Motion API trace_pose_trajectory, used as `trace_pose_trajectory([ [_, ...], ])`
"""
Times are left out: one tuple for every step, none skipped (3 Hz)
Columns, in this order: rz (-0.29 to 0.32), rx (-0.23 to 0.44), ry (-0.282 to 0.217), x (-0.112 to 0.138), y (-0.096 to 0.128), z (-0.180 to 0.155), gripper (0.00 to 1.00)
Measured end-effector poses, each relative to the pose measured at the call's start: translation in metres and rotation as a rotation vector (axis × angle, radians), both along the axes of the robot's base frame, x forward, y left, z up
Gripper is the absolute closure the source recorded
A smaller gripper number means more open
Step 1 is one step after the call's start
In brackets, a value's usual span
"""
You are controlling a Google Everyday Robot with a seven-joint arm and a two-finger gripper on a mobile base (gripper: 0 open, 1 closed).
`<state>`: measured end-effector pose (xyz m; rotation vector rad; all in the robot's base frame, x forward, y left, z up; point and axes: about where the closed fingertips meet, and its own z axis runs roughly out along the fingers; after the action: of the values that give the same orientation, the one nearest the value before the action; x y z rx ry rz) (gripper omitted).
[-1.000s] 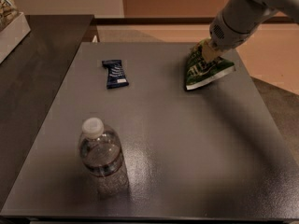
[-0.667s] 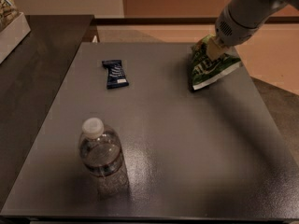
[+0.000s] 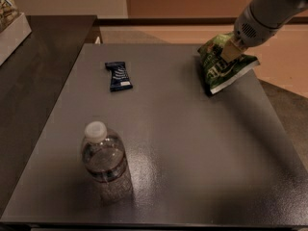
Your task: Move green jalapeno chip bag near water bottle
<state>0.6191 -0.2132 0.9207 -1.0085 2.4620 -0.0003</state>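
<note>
We have the gripper [image 3: 230, 52] opening at the upper edge of the green jalapeno chip bag [image 3: 224, 69], which is tilted at the far right of the worktop [image 3: 192, 143], well apart from the water bottle [image 3: 103, 160] at front left. The grasp is being released. The bag is crinkly, glossy film; the bottle is clear, ribbed plastic; the worktop is matte grey.
</note>
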Motion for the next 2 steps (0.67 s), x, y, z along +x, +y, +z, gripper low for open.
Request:
trace_pose_trajectory([
  [0.059, 0.025, -0.018, 0.0013, -0.0025, -0.0025, 0.36],
  [0.106, 0.066, -0.038, 0.0003, 0.0006, -0.0001, 0.12],
])
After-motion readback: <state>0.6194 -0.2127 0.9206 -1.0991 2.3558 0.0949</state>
